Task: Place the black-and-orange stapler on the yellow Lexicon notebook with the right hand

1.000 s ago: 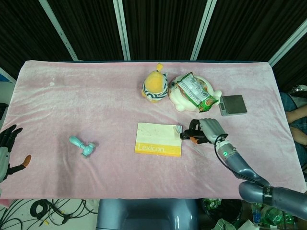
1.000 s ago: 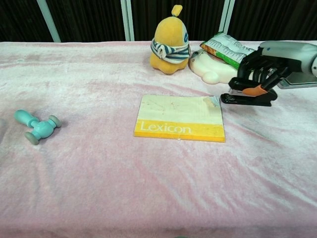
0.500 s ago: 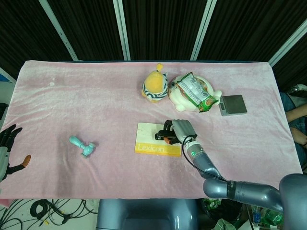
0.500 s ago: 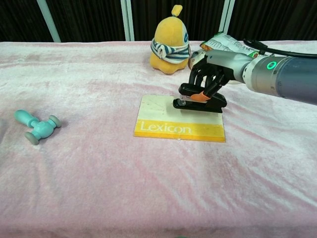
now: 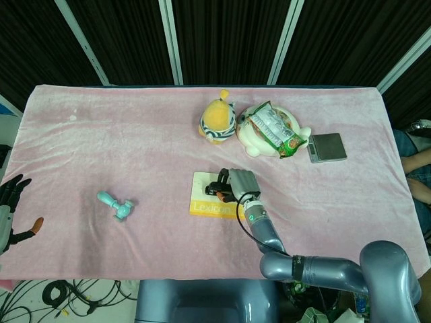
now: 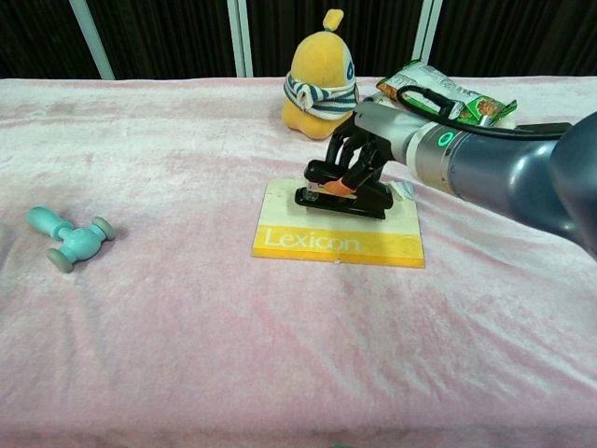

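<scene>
The black-and-orange stapler point(image 6: 340, 190) is over the middle of the yellow Lexicon notebook point(image 6: 308, 235), close to its cover; whether it touches the cover I cannot tell. My right hand point(image 6: 366, 149) grips it from above, fingers curled around its top. In the head view the right hand point(image 5: 240, 184) covers most of the stapler point(image 5: 217, 188) above the notebook point(image 5: 210, 204). My left hand point(image 5: 9, 205) shows at the far left edge, off the table, fingers apart and holding nothing.
A teal toy hammer point(image 6: 69, 237) lies at the left. Behind the notebook stand a yellow plush toy point(image 6: 322, 77), a white plush point(image 5: 256, 138) with a green snack bag point(image 6: 450, 95) on it, and a grey scale point(image 5: 326, 147) further right. Pink cloth point(image 6: 187, 327) covers the table.
My right hand has carried the stapler leftward from beside the notebook's right edge to over its middle, and lowered it toward the cover. The left hand has not moved.
</scene>
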Available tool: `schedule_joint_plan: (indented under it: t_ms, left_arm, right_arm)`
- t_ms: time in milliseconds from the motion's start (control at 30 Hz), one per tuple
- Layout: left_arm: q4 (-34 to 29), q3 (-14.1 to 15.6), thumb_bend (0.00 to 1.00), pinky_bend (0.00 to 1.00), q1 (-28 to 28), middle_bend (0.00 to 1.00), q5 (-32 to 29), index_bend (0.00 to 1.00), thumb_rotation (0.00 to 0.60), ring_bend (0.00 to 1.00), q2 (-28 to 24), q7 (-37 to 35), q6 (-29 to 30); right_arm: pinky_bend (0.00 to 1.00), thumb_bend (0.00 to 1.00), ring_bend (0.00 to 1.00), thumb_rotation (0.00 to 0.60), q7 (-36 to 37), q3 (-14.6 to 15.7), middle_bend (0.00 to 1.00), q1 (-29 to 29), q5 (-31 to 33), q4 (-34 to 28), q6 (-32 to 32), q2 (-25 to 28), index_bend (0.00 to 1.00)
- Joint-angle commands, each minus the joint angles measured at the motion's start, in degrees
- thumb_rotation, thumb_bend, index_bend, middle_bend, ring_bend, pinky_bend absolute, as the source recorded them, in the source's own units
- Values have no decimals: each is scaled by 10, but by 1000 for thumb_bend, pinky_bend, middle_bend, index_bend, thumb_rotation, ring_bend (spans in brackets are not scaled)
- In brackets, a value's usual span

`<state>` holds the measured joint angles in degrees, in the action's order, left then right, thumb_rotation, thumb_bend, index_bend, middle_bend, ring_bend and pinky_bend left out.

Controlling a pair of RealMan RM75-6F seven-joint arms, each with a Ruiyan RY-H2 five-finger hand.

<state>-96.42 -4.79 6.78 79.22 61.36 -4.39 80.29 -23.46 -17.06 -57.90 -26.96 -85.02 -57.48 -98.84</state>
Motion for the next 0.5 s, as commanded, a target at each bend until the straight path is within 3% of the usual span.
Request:
schedule_joint_plan:
  t_ms: [33,500]
  left_arm:
    - [0,0,312,108,0,14,0,109,600,0,0,-1,0]
    - [0,0,312,108,0,15,-1,109,600,0,-2,-2,-2]
  right_arm:
    - [457,351,485,600,-1,-1,486,-2,-9,9,1,-10,537]
    - [434,339,424,600,-27,14,399,0,-33,23,7,-16,534]
